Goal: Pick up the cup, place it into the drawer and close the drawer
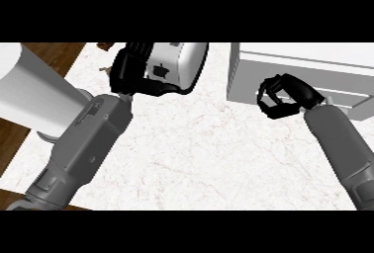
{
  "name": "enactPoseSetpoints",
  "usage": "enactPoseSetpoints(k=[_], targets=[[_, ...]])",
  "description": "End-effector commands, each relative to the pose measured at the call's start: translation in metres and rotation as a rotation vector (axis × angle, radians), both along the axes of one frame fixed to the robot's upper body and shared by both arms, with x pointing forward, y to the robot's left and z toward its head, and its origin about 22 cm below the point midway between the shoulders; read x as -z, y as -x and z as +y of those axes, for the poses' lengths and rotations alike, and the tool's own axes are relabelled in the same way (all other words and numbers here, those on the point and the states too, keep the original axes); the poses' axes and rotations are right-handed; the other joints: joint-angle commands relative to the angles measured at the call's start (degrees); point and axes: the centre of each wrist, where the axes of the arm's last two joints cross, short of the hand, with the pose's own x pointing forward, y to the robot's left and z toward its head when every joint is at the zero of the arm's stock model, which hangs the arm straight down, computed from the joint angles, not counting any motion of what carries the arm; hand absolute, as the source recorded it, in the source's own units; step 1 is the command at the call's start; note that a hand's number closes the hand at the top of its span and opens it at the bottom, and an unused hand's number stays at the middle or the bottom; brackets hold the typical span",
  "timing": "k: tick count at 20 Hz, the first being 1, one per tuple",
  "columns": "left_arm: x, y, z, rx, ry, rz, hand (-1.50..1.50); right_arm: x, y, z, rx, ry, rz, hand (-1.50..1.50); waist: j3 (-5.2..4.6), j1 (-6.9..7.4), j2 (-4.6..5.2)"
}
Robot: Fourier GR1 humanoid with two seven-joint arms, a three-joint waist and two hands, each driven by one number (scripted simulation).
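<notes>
The cup [184,63] is a large white-grey vessel with a dark rim, at the top middle of the head view. My left hand [130,65] lies against its left side with fingers curled round it and hides part of it. The drawer unit [306,62] is a pale grey box at the upper right, with a lower stepped part [356,106] at its right end. My right hand [281,96] hovers by the box's front left face, fingers curled toward the thumb with nothing visible in them.
A big white cylinder [33,86] stands at the left, partly over the brown wooden surface [15,138] beside the counter. The white marble counter top [211,153] spreads between my two forearms. Small brown objects [105,46] lie at the back edge.
</notes>
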Motion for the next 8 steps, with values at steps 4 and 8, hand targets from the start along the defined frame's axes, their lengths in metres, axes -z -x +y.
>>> enactPoseSetpoints(k=[4,8], targets=[[0.003,0.004,0.002,0.027,0.016,0.0,-1.5,-0.094,-0.03,-0.037,0.183,0.032,-0.19,1.5,-0.62,2.41,0.97],[0.007,0.006,0.01,0.03,0.014,0.008,-1.5,-0.095,-0.029,-0.036,0.179,0.027,-0.183,1.5,-0.69,3.44,0.94]])
